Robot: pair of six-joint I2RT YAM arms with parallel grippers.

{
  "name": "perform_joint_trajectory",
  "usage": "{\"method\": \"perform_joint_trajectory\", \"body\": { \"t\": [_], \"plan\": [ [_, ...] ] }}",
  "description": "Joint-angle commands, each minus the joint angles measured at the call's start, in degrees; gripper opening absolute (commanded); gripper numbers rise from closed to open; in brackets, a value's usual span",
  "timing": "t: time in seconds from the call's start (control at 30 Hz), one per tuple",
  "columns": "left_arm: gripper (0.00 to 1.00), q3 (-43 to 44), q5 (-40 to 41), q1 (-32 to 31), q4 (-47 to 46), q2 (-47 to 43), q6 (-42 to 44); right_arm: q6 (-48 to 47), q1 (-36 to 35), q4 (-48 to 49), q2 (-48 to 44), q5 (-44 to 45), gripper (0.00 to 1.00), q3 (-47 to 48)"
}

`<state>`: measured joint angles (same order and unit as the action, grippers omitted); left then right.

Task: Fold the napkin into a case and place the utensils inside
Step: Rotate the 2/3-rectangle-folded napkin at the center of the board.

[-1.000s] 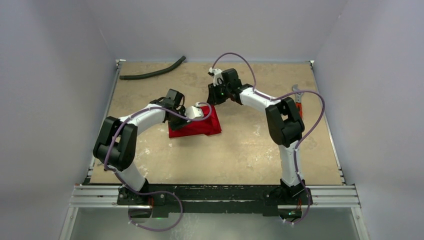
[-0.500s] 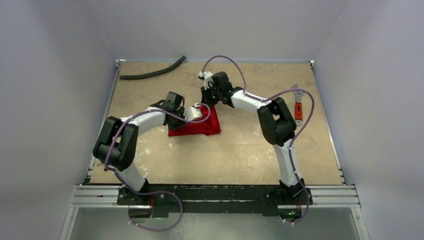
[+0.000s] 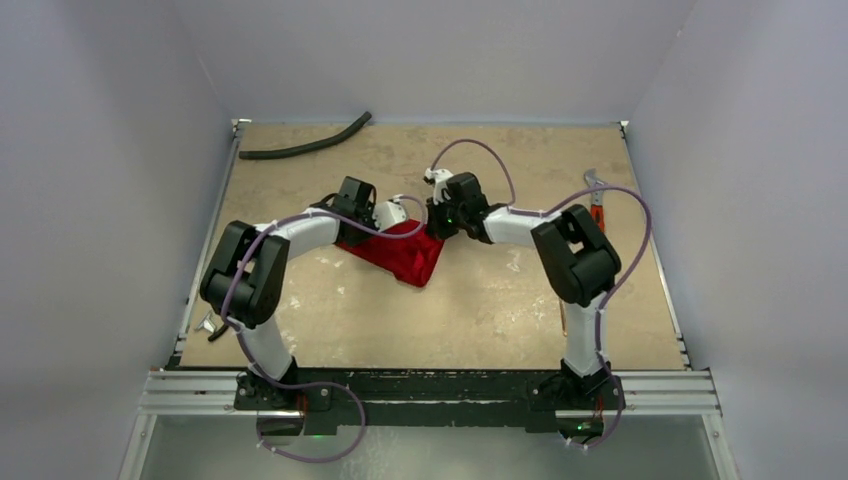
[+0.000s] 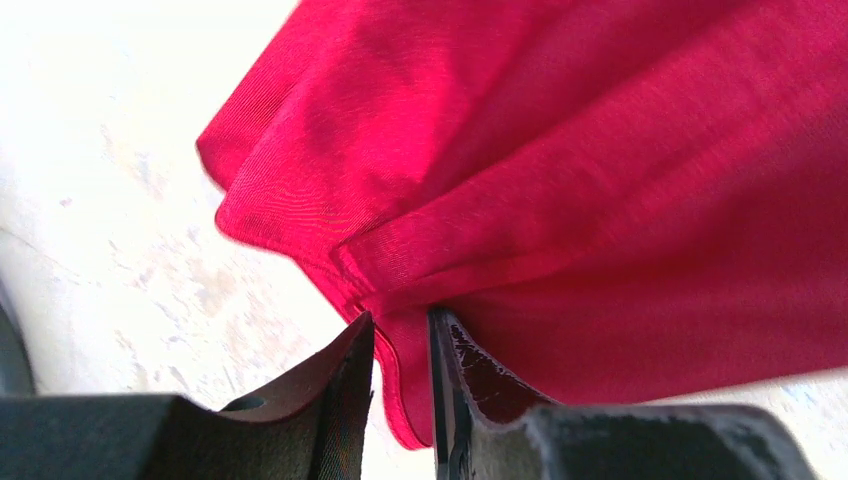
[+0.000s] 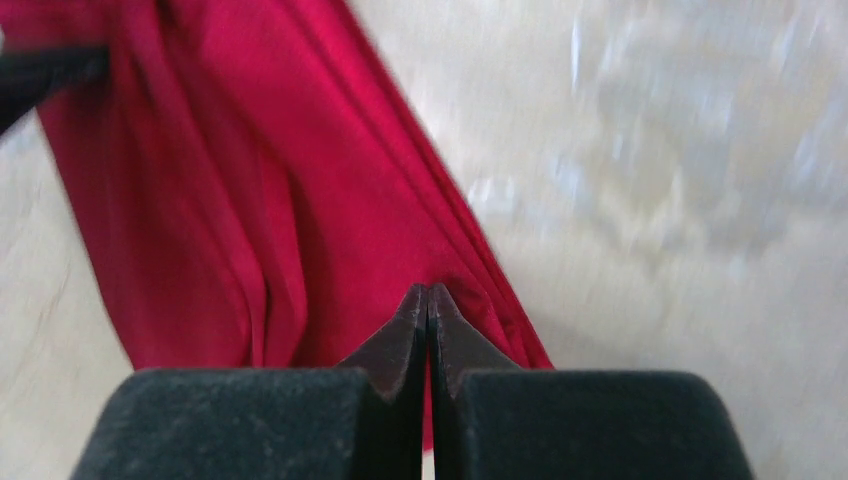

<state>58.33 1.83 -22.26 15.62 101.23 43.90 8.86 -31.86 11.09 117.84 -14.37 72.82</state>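
Observation:
The red napkin (image 3: 402, 252) lies bunched between my two grippers in mid-table, its lower point toward the near edge. My left gripper (image 3: 393, 214) is part open at a folded corner of the napkin (image 4: 560, 200), with cloth between the fingertips (image 4: 400, 335). My right gripper (image 3: 436, 224) is shut on the opposite edge; in the right wrist view the fingertips (image 5: 428, 300) meet on a fold of the napkin (image 5: 250, 190). A small metal piece (image 3: 208, 325), perhaps one of the utensils, shows at the table's left edge by the left arm's elbow. The cloth is not in the form of a case.
A black curved hose (image 3: 305, 145) lies at the far left. An orange-handled wrench (image 3: 597, 212) lies at the right edge, partly behind the right arm's cable. Grey walls enclose the table on three sides.
My right gripper came down toward the napkin's right edge and shut on it. The napkin still lies on the table between both grippers, but its near side now comes to a point.

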Motion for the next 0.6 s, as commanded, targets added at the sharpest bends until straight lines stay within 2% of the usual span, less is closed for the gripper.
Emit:
{"method": "perform_joint_trajectory", "body": {
  "t": [0.0,0.17,0.27,0.43,0.57],
  "plan": [
    [0.25,2.79,1.02,-1.95,-0.45,5.21,-1.23,5.61,-1.14,1.66,-9.44,0.26,0.00,-11.98],
    [0.25,6.78,0.89,-4.39,-0.61,8.03,-1.13,11.14,-7.54,5.00,-18.39,-2.61,0.00,-23.40],
    [0.25,9.90,0.06,-5.47,-0.11,9.14,-1.53,14.17,-8.70,7.74,-22.55,-4.96,0.00,-28.65],
    [0.26,18.55,-2.26,-5.75,4.49,10.90,-3.72,12.53,-6.92,0.29,-28.23,-5.53,0.00,-26.54],
    [0.30,25.58,-4.94,-5.18,10.41,9.06,-6.55,11.71,-4.03,-1.63,-30.74,-6.47,0.00,-23.69]
  ]
}}
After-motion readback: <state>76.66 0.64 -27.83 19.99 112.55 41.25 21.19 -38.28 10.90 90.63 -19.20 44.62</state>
